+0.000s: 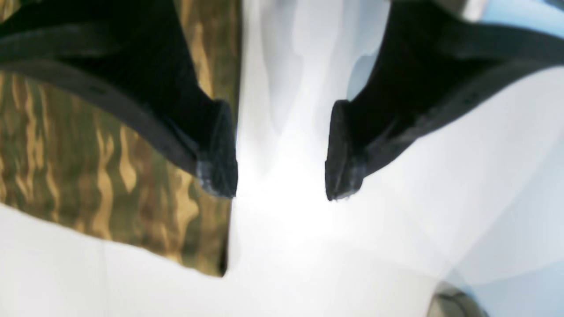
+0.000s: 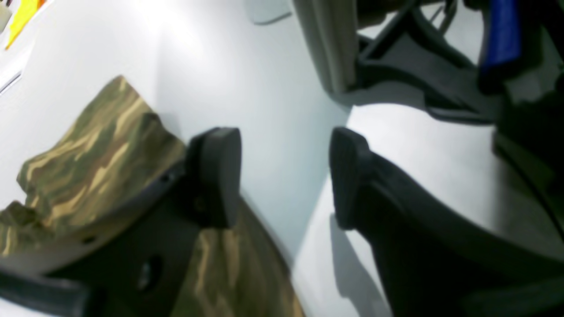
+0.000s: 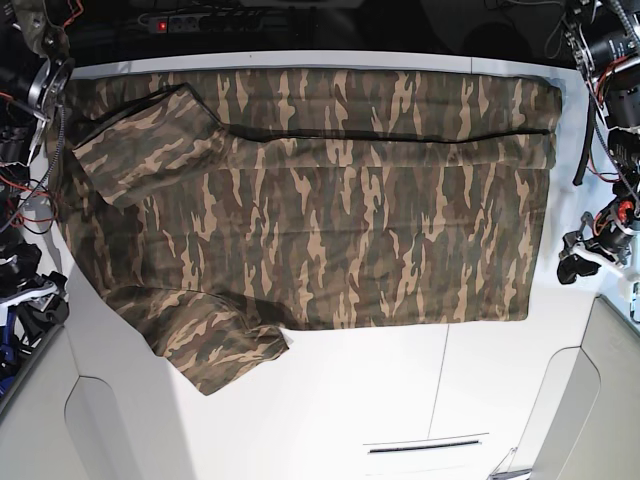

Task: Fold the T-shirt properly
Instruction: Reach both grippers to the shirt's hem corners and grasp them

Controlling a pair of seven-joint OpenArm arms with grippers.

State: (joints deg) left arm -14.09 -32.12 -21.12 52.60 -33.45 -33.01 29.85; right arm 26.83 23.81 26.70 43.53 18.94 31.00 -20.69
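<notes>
The camouflage T-shirt lies spread flat across the white table, with its far edge folded over in a long band and both sleeves at the left. My left gripper is open above bare table, just off the T-shirt's corner edge, and holds nothing. In the base view the left gripper sits beside the shirt's right edge. My right gripper is also open and empty, hovering at the edge of the T-shirt, with one finger over the cloth.
The table has a seam and a slot near its front. Cables and arm hardware crowd the left side, and more the right.
</notes>
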